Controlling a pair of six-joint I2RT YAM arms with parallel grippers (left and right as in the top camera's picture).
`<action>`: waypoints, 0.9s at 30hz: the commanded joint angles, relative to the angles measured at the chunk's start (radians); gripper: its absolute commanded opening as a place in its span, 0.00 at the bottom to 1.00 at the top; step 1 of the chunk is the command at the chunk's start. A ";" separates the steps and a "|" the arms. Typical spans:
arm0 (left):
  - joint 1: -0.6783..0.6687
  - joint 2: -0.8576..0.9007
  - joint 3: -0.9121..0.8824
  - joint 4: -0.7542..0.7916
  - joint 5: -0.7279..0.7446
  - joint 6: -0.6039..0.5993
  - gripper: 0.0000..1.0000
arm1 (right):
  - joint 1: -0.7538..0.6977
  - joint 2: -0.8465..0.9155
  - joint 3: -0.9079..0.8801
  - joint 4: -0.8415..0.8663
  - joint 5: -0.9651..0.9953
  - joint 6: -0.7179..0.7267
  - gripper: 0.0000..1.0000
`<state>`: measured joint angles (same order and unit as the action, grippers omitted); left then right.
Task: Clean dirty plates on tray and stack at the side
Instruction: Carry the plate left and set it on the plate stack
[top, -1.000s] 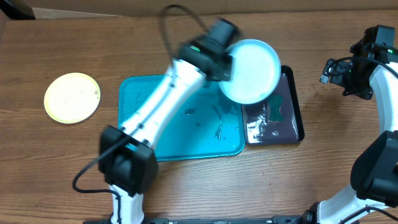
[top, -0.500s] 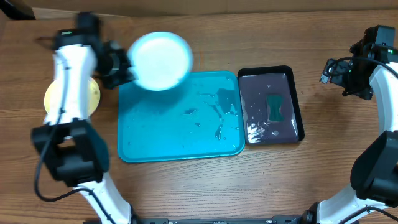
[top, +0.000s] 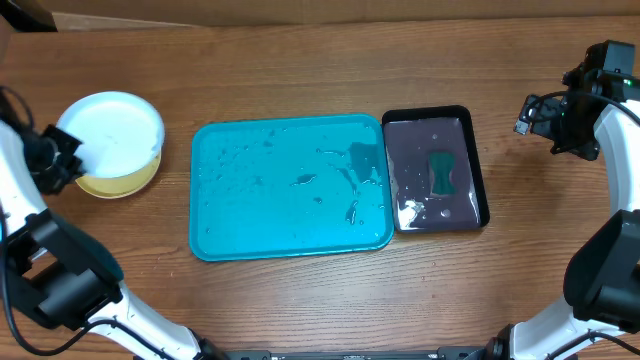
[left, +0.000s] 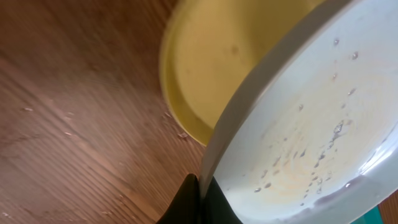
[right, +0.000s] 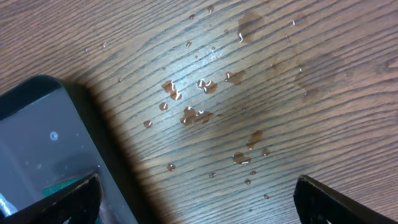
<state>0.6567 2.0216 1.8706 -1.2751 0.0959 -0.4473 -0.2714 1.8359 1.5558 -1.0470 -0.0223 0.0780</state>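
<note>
Overhead first: the large teal-blue rectangular plastic tray (top: 290, 240) lies in the middle of the wooden table (top: 300, 70), its raised rim rounded at the corners. Only water drops (top: 305, 181) and a few dark flecks lie on its floor. Just beside its right edge sits the smaller black rectangular tray (top: 478, 160), wet and holding a green sponge (top: 443, 172). Bare wood runs along the far edge and between the teal tray and the plates at the left. There, the left gripper (top: 72, 160) is clamped on the rim of the whitish round plastic plate (top: 112, 130), which overlaps the pale yellow round plastic plate (top: 120, 183) on the table, well apart from the tray. The right gripper (top: 535, 112) hangs near the right edge, beyond the black tray.

Next, the left wrist view: the left gripper (left: 202, 193) pinches the whitish plate's (left: 311, 124) rim, droplets on its face. The yellow plate (left: 217, 68) lies beneath; I cannot tell whether they touch.

Finally, the right wrist view: the right gripper (right: 198, 183) stands wide, holding nothing, over wet wood, the black tray's corner (right: 43, 124) at the left.
</note>
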 joint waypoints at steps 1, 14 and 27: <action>0.019 -0.030 -0.018 0.034 -0.088 -0.048 0.04 | 0.001 -0.005 0.008 0.005 -0.002 0.005 1.00; 0.010 -0.030 -0.205 0.246 -0.104 -0.048 0.10 | 0.001 -0.005 0.008 0.005 -0.002 0.005 1.00; -0.024 -0.030 -0.240 0.248 0.376 0.213 0.73 | 0.001 -0.005 0.008 0.005 -0.002 0.005 1.00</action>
<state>0.6682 2.0216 1.6310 -1.0073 0.2771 -0.3538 -0.2714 1.8359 1.5558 -1.0473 -0.0223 0.0784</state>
